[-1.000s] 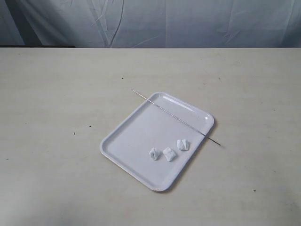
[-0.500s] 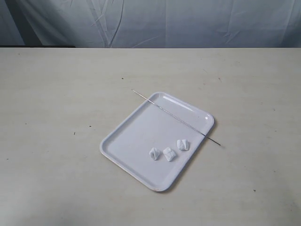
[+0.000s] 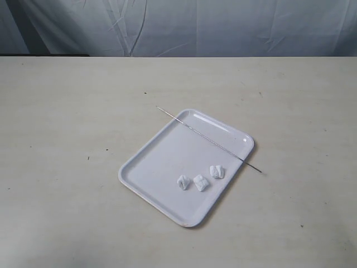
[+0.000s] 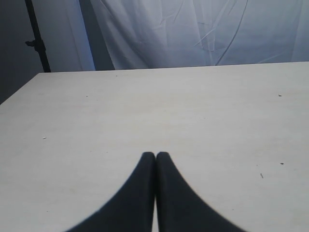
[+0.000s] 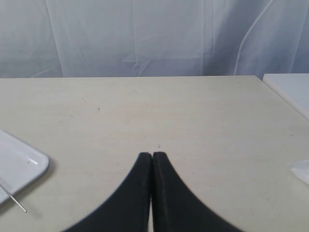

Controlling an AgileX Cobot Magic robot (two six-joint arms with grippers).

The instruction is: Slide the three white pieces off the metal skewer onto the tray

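Note:
The white tray [image 3: 162,162] lies on the table in the exterior view. Three white pieces [image 3: 201,182] rest loose in a short row near its front right rim. The thin metal skewer [image 3: 207,138] lies bare across the tray's far right side, both ends past the rim. Neither arm shows in the exterior view. My left gripper [image 4: 155,154] is shut over bare table, holding nothing. My right gripper [image 5: 152,154] is shut too, empty, with a tray corner [image 5: 19,166] and the skewer tip [image 5: 17,205] off to one side.
A pale wooden table [image 3: 67,128] runs back to a grey-white curtain [image 3: 195,28]. A dark stand [image 4: 36,36] rises beyond the table in the left wrist view. A white surface [image 5: 289,89] and a crumpled clear scrap [image 5: 301,169] sit at the right wrist view's edge.

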